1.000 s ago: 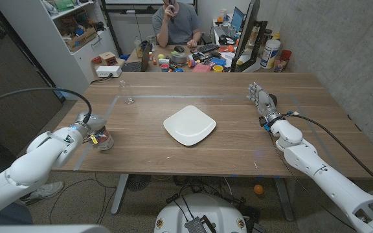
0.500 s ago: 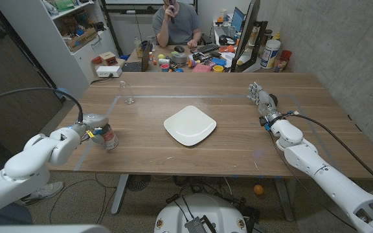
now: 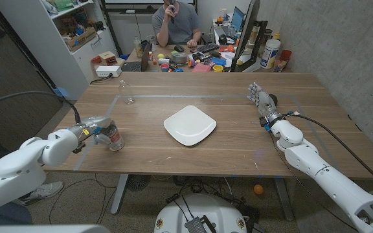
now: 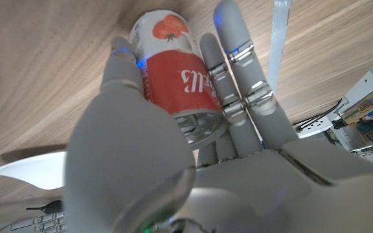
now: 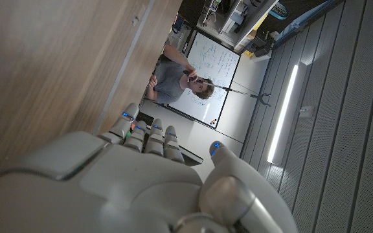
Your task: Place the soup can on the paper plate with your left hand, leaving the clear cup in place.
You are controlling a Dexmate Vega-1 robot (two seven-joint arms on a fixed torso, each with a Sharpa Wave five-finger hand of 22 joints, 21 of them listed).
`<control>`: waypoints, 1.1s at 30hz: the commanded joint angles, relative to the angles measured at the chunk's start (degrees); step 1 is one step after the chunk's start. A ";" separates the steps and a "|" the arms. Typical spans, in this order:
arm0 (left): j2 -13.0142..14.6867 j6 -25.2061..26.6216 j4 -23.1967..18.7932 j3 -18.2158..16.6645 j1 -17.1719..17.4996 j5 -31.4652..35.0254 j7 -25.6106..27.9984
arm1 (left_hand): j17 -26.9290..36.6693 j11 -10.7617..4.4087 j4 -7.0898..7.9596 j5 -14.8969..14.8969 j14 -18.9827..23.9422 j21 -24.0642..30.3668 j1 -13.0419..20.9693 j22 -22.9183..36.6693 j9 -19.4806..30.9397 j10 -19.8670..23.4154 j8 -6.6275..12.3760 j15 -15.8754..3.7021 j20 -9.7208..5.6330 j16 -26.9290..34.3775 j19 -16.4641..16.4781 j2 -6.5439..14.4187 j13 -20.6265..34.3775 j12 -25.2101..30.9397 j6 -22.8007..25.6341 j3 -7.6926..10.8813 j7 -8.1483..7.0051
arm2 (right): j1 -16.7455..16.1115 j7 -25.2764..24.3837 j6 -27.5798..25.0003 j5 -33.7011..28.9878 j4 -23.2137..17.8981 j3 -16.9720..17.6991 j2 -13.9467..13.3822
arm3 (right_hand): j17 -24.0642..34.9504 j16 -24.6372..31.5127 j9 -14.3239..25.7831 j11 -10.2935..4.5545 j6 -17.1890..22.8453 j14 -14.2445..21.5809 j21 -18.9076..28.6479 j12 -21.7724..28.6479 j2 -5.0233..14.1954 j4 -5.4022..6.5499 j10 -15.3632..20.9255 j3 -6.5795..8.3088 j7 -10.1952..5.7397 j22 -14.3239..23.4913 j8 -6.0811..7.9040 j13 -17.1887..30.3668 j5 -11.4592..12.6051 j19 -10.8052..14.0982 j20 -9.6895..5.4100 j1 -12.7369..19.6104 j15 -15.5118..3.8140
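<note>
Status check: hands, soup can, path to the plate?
Left hand grips soup can; right hand open, idle. Paper plate bare. Clear cup off the path.

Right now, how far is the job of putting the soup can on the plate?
Done: the left hand grips the soup can; the left wrist view shows fingers wrapped around it. In hand: the can sits left of the paper plate, not yet over it. Left: carry it across and set it down. The clear cup stands untouched at the far side; the right hand waits apart.
</note>
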 commanded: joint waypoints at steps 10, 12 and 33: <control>-7.12 -6.05 -3.55 -11.33 1.74 -9.16 0.34 | 0.38 -11.98 0.04 -0.35 9.51 0.56 16.10 0.28 0.75 17.02 0.08 -9.60 -0.22 0.95 -0.91 15.57 0.79 0.56 26.08 0.42 0.82 | -0.96 -0.01 -0.01 -0.03 -1.75 0.40 -0.95 | -0.04 -0.19 0.31 0.06 -0.42 0.32 -0.33 0.35 2.81 0.07 0.52 0.09 0.04 0.30 0.38 0.21 0.23 -0.02 -0.73 -0.55 0.15; -7.68 -6.12 -4.17 -12.22 1.79 -8.97 -0.01 | 0.42 -11.94 0.05 -0.35 9.51 0.64 16.13 0.29 0.81 16.93 0.04 -9.60 -0.21 1.05 -0.91 15.52 0.87 0.54 26.08 0.45 0.85 | -1.15 -0.08 0.00 0.05 -1.93 0.51 -1.03 | -0.04 -0.20 0.31 0.03 -0.45 0.31 -0.35 0.35 2.80 0.07 0.50 0.09 0.04 0.30 0.37 0.21 0.23 -0.01 -0.72 -0.56 0.15; -7.52 -3.45 -7.31 -13.30 -3.10 -5.18 -6.59 | 0.83 -12.18 0.32 -0.37 9.34 1.41 16.17 0.36 1.49 17.15 -0.13 -9.56 -0.20 2.03 -1.21 15.06 1.83 0.84 26.49 0.63 0.29 | -1.08 0.11 0.37 -0.51 -1.71 0.22 -0.97 | -0.05 -0.26 0.30 -0.08 -0.47 0.33 -0.64 0.34 2.78 0.04 0.53 0.17 0.13 0.31 0.39 0.21 0.25 0.01 -0.73 -0.54 0.06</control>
